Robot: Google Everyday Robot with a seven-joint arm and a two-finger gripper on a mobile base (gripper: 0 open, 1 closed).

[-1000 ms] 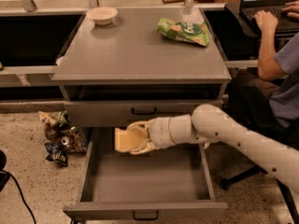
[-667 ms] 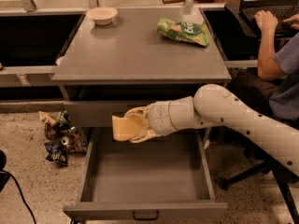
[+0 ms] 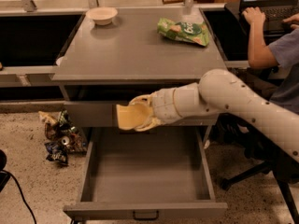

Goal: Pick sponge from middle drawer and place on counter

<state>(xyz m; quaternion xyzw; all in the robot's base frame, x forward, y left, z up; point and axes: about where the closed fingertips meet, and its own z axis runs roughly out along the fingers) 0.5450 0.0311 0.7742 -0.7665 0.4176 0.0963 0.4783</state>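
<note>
My gripper (image 3: 138, 114) is shut on the pale yellow sponge (image 3: 128, 116) and holds it in the air, in front of the upper drawer's face and above the back of the middle drawer (image 3: 145, 171). The middle drawer is pulled fully open, with its small black handle at the front edge, and its grey floor shows nothing inside. The counter (image 3: 131, 48) is the grey cabinet top just above and behind the gripper. My white arm reaches in from the right.
A cream bowl (image 3: 102, 15) sits at the counter's back left. A green snack bag (image 3: 183, 31) lies at its back right. Crumpled wrappers (image 3: 60, 139) lie on the floor left of the cabinet. A seated person (image 3: 275, 55) types at the right.
My gripper has risen with the sponge, from just above the drawer's back up to the level of the upper drawer's face. The drawer has not moved.
</note>
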